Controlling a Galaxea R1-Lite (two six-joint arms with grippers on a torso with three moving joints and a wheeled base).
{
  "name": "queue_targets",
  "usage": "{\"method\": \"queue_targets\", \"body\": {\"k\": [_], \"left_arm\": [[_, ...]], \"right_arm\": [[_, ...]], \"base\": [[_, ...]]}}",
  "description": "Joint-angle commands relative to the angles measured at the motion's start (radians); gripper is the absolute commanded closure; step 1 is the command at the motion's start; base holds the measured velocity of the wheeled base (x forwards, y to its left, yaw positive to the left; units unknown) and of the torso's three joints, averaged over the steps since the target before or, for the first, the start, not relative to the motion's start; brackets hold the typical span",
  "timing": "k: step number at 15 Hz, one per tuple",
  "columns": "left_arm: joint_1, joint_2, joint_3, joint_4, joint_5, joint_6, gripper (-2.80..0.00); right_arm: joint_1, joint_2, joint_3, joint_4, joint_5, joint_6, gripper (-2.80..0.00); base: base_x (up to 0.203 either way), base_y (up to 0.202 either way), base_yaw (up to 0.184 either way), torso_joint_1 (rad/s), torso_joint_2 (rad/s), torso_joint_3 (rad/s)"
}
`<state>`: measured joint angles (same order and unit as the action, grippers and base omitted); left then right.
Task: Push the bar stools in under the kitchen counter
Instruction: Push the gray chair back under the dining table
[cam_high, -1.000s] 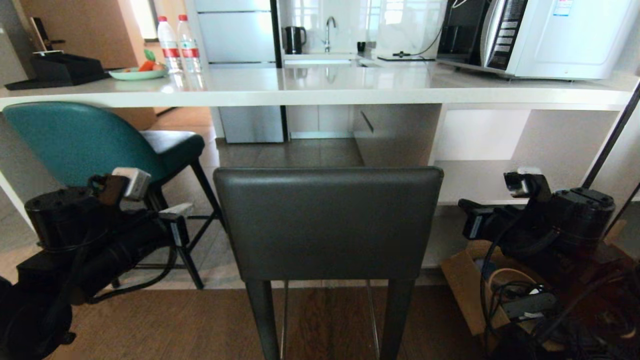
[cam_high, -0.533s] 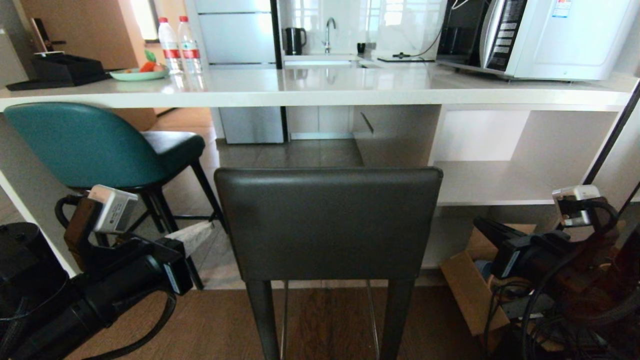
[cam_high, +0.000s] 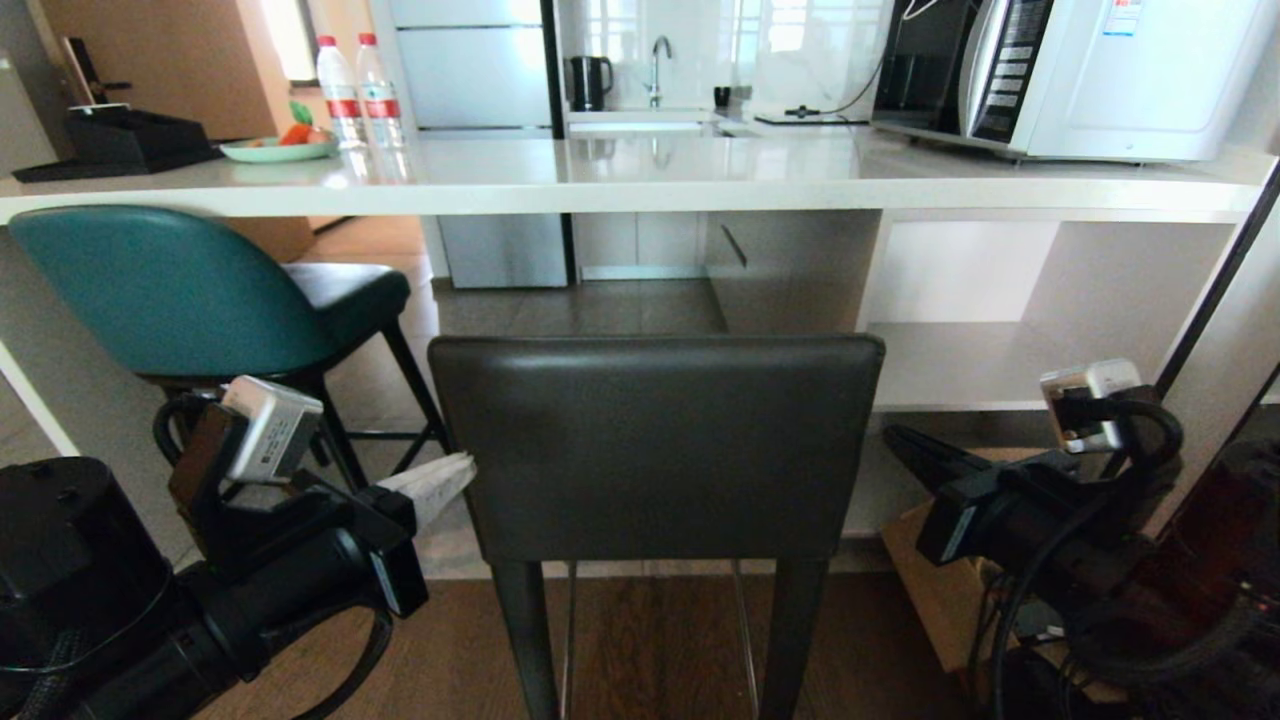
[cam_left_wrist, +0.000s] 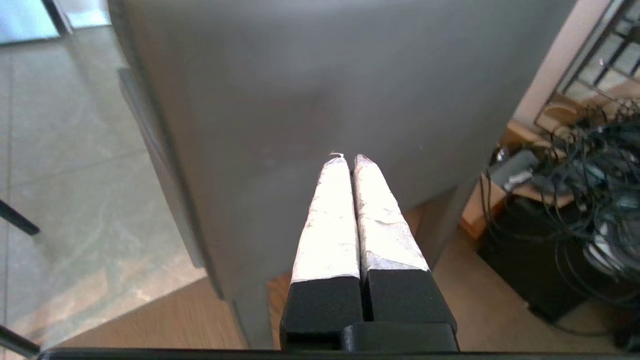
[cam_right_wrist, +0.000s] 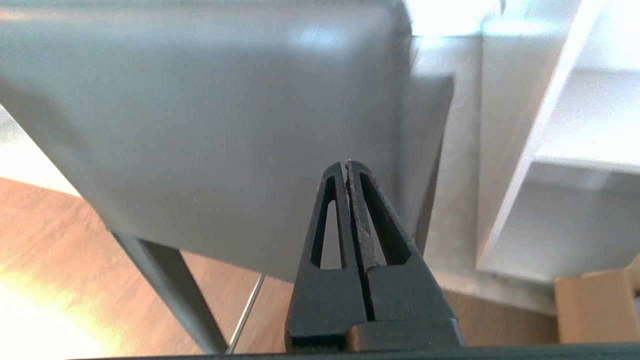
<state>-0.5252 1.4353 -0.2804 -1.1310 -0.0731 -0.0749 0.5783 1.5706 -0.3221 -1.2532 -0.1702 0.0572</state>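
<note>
Dark grey bar stool (cam_high: 655, 445) flanked by both closed tools, short of the counter (cam_high: 640, 180).

A rectangular, smooth dark grey back on straight legs is seen centred, standing on the wooden floor (cam_high: 650, 650) in front of the white glossy counter. The left tool (cam_high: 462, 470), its white-wrapped fingers pressed together and empty, is held at the back's left edge. The right tool (cam_high: 892, 437), black fingers likewise pressed together and empty, is held near its right edge. The teal stool (cam_high: 190, 290), rounded back and thin black legs, is placed to the left, partly under the counter.
</note>
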Motion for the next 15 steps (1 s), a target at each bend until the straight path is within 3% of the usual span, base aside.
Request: {"method": "queue_targets", "body": {"k": [1, 4, 5, 11, 15], "left_arm": [[-0.012, 0.045, -0.001, -0.006, 0.012, 0.001, 0.0], [-0.074, 0.134, -0.003, -0.008, 0.169, 0.0, 0.0], [-0.088, 0.145, -0.003, -0.009, 0.185, -0.004, 0.0], [-0.077, 0.207, -0.032, -0.009, 0.187, -0.005, 0.0], [-0.042, 0.249, -0.045, -0.013, 0.187, -0.006, 0.0]], "right_arm": [[0.017, 0.091, -0.018, -0.008, -0.002, 0.003, 0.0], [0.052, 0.154, -0.042, -0.015, -0.005, 0.004, 0.0], [0.052, 0.157, -0.046, -0.015, -0.005, 0.004, 0.0], [0.052, 0.231, -0.089, -0.016, -0.005, 0.003, 0.0], [0.052, 0.272, -0.135, -0.018, -0.008, 0.0, 0.0]], "base": [[0.0, 0.0, 0.0, 0.0, 0.0, 0.0], [0.0, 0.0, 0.0, 0.0, 0.0, 0.0], [0.0, 0.0, 0.0, 0.0, 0.0, 0.0], [0.0, 0.0, 0.0, 0.0, 0.0, 0.0], [0.17, 0.0, 0.0, -0.001, 0.0, 0.007]]}}
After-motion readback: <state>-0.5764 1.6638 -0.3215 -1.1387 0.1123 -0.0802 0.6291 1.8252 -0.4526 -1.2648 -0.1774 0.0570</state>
